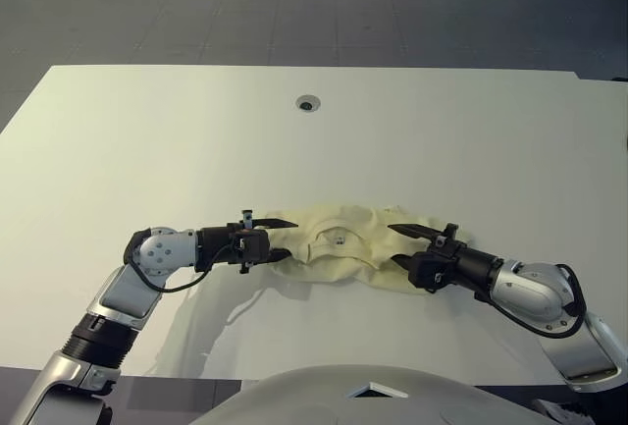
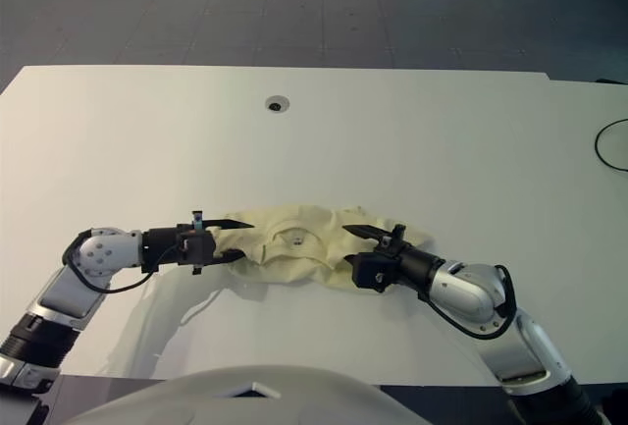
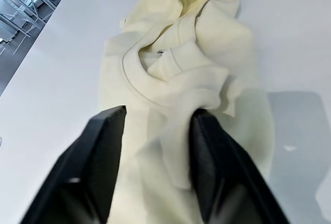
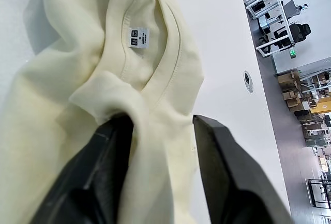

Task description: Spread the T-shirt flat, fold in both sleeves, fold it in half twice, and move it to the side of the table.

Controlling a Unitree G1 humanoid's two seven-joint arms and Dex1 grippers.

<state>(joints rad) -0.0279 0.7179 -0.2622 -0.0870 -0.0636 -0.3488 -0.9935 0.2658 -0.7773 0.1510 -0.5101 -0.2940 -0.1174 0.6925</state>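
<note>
- T-shirt [image 1: 339,243]: pale yellow, bunched in a crumpled heap on the white table [image 1: 294,150], close to the near edge and about mid-width. Not spread, no folds made.
- Collar faces up near the heap's middle. The neck label [image 4: 138,37] shows inside it.
- Left gripper [image 1: 287,239]: low at the heap's left end, its 2 fingers set wide. The left wrist view shows cloth lying between them, not pinched.
- Right gripper [image 1: 392,244]: low at the heap's right end, its 2 fingers also wide apart. In the right wrist view a fold of shirt rests on one finger [image 4: 111,146].
- Both grippers point inward, toward each other, across the heap.
- Round cable hole [image 1: 308,103]: far side of the table, well apart from the shirt.
</note>
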